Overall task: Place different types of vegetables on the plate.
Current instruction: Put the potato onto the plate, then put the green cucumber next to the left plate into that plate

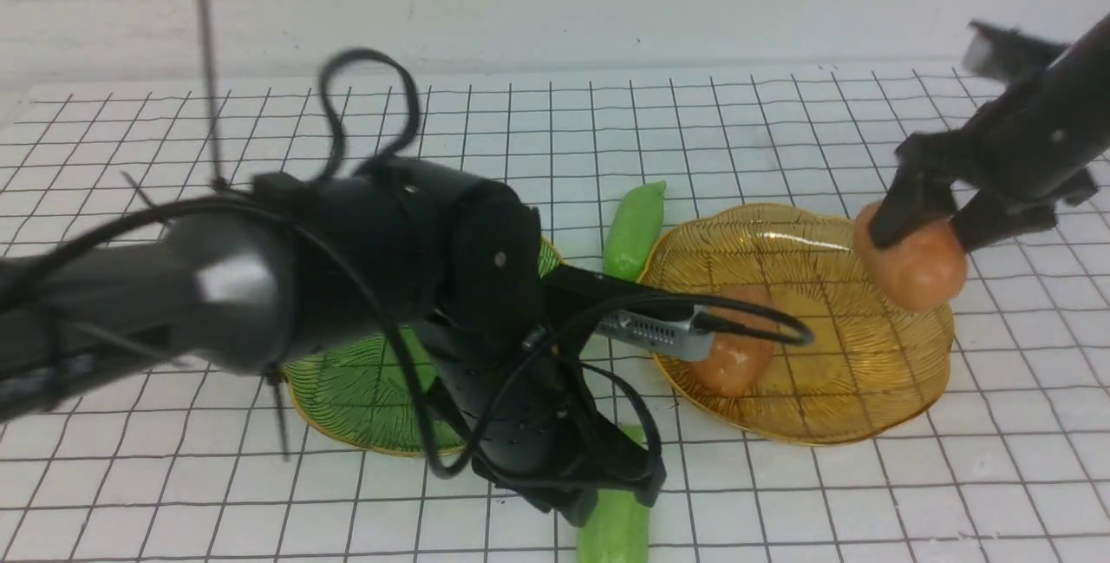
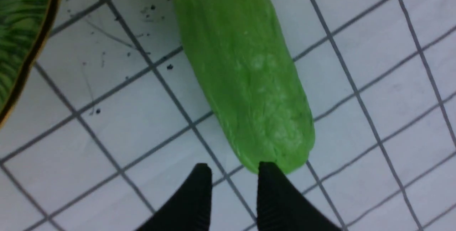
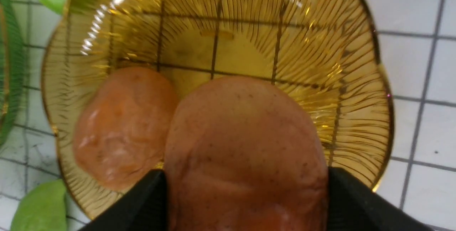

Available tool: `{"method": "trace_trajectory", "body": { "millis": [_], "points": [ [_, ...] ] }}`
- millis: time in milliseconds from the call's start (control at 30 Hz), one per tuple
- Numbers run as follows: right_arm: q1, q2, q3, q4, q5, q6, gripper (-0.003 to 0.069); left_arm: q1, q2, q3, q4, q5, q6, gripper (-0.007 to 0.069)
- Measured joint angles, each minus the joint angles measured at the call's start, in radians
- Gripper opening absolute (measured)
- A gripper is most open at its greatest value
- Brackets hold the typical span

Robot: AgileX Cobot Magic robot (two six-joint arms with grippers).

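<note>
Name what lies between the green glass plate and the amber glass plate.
A glossy light-green cucumber-like toy lies on the gridded table by their far rims; the front view shows it.

A robotics lab, I would say, not a kitchen; the table (image 1: 780,129) carries a white sheet ruled in black squares; black robot arms (image 1: 225,294) (cables (image 1: 368,60) hanging loose) reach over it; the potato (image 1: 919,268) is a glossy toy.
</note>
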Motion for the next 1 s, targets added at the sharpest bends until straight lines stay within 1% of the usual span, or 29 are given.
{"method": "trace_trajectory", "body": {
  "millis": [133, 233, 267, 333, 400, 633, 733, 767, 800, 833, 867, 900, 1000],
  "points": [
    [0.004, 0.052, 0.000, -0.018, -0.012, 0.078, 0.0506, 0.000, 0.056, 0.000, -0.008, -0.025, 0.000, 0.0410],
    [0.004, 0.070, 0.000, -0.028, -0.011, 0.113, 0.0555, 0.000, 0.084, 0.000, -0.046, -0.053, 0.002, 0.0535],
    [0.004, 0.072, 0.000, -0.029, -0.006, 0.119, 0.0570, 0.000, 0.088, 0.000, -0.059, -0.067, 0.002, 0.0564],
    [0.004, 0.072, -0.006, -0.029, 0.000, 0.124, 0.0603, -0.002, 0.102, 0.000, -0.086, -0.088, 0.005, 0.0598],
    [0.004, 0.072, -0.028, -0.030, 0.002, 0.126, 0.0618, -0.002, 0.115, 0.000, -0.103, -0.116, 0.012, 0.0613],
    [0.004, 0.065, -0.081, -0.023, 0.002, 0.137, 0.0621, -0.002, 0.124, 0.000, -0.131, -0.153, 0.021, 0.0603],
    [0.004, 0.046, -0.081, 0.016, 0.004, 0.137, 0.0617, -0.002, 0.137, 0.000, -0.142, -0.203, 0.051, 0.0561],
    [0.004, 0.038, -0.081, 0.030, 0.004, 0.137, 0.0615, -0.002, 0.149, 0.000, -0.151, -0.217, 0.058, 0.0530],
    [0.004, 0.036, -0.081, 0.036, 0.004, 0.137, 0.0614, -0.002, 0.151, 0.000, -0.153, -0.219, 0.058, 0.0524],
    [0.004, 0.025, -0.081, 0.052, 0.005, 0.133, 0.0609, -0.002, 0.166, 0.000, -0.174, -0.224, 0.065, 0.0464],
    [0.004, 0.019, -0.081, 0.054, 0.005, 0.131, 0.0608, -0.002, 0.169, 0.000, -0.178, -0.224, 0.065, 0.0442],
    [0.004, 0.005, -0.081, 0.060, 0.005, 0.125, 0.0603, -0.002, 0.171, -0.002, -0.194, -0.219, 0.066, 0.0377],
    [0.004, -0.043, -0.081, 0.061, 0.008, 0.122, 0.0589, -0.002, 0.151, -0.022, -0.192, -0.172, 0.073, 0.0384]
  ]
}}
